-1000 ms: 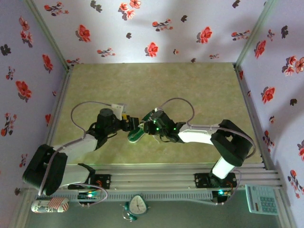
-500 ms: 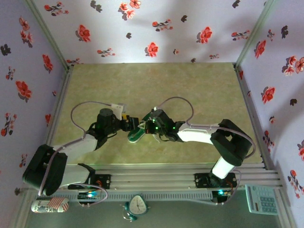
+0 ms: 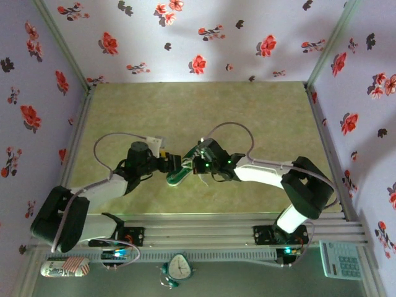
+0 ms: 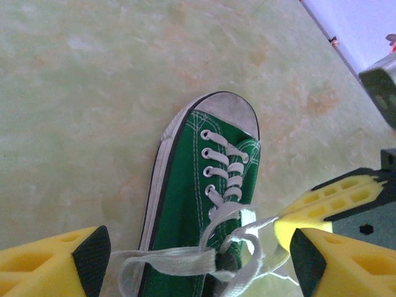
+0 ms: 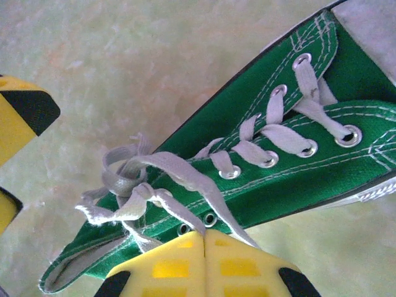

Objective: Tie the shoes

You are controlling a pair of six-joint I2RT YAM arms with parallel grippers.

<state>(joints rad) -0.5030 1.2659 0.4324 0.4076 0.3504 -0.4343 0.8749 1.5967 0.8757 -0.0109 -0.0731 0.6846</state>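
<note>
Right wrist: right pincer [image 5: 204, 244] shut, pinching one strand of laces [image 5: 179, 173] at bottom of frame. Left pincer [image 4: 198, 257] wide open, empty. Sneaker [image 5: 291, 179] lies mid-frame on surface [image 5: 93, 74]. Looks light; canvas soft, laces limp. Best hold: strand ends.

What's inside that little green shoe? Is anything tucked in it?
Pale lining shows at the opening of the green shoe. The white laces lying across it and the right gripper, jaws shut on a lace, hide the rest, so I can't tell.
</note>
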